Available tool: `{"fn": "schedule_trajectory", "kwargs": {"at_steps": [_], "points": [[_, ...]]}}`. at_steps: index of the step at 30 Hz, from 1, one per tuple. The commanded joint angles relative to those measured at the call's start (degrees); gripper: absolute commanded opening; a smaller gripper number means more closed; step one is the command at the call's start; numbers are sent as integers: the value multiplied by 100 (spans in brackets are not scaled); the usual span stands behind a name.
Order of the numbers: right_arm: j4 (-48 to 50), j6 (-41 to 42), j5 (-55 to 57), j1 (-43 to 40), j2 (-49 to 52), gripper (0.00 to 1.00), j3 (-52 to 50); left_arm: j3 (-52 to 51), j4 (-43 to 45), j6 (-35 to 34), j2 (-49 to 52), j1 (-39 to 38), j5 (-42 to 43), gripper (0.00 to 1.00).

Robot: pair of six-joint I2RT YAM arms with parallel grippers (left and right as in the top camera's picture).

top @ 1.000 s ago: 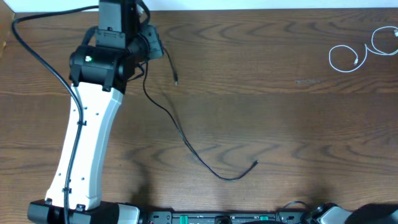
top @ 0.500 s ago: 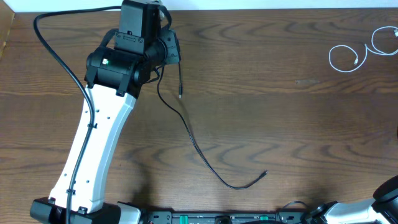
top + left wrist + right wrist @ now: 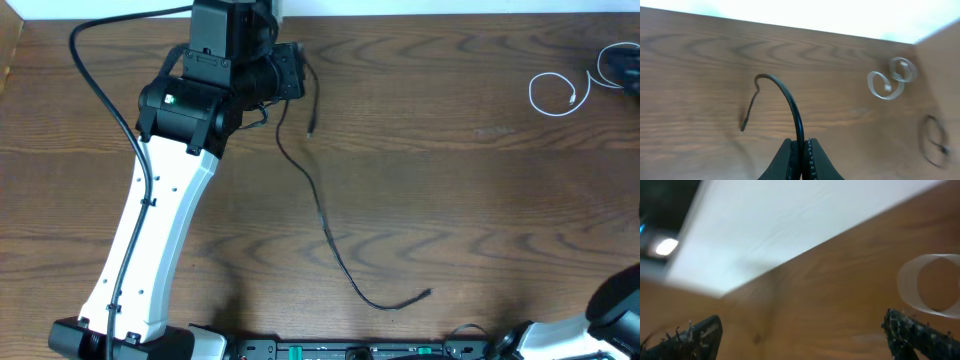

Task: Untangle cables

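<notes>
Left gripper (image 3: 801, 149): jaws pinched together on a black cable (image 3: 791, 104), with the cord running straight up between the pads. From the grip it arches over, and a short tail drops to the near plug (image 3: 743, 128), which hangs free. In the overhead view the long run leaves the left gripper (image 3: 287, 78) and trails across the table (image 3: 470, 200) to the far plug (image 3: 427, 293) near the front edge.

Right gripper (image 3: 805, 335): fingers spread wide with nothing between them, view blurred. The white cable (image 3: 553, 93) lies in loose loops at the far right corner, well apart from the held black one and not touching it.

Handling, as a judgement: the cords look thin, light and limp. They will sag and drag rather than hold a shape, and they could slip through smooth pads. Best hold is probably on the cord itself just behind a plug, or mid-loop for the white one. The plug tip is a poor place to grip.

Count:
- Cables: three, two black and one white.
- Black plug ends visible: two.
- White plug ends: at least one visible.
- Grippers: two.
</notes>
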Motion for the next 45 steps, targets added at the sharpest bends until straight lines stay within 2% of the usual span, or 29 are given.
{"fn": "schedule_trajectory", "kwargs": {"at_steps": [1,4,7,13,19,22,27,36,41,45], "points": [[-13,-415,-649,780,-59,99,44,-59,63,76,-9,-9,885,7],[-9,-590,-623,1532,-59,99,44,-59,251,70,-9,-9,1132,7],[-11,-977,-505,2293,-59,99,44,-59,673,-396,-9,-7,1143,7],[26,-975,1167,3930,-37,99,33,-59,1969,-2450,-11,-9,1143,8],[186,-1257,1346,4695,125,97,33,-59,2413,-3753,-11,-7,1141,8],[223,-1316,1331,4927,308,96,33,-59,2498,-4155,-11,-2,1123,7],[289,-1429,767,5217,791,88,33,-59,2645,-4286,-11,-2,1119,8],[295,-1574,400,5497,1215,84,33,-59,2684,-4275,-11,-2,774,8],[442,-1502,345,5066,1215,83,35,-59,2684,-4277,-11,37,776,8],[439,-1545,-358,4583,1215,80,35,-59,2684,-4280,-11,74,776,8]]}}
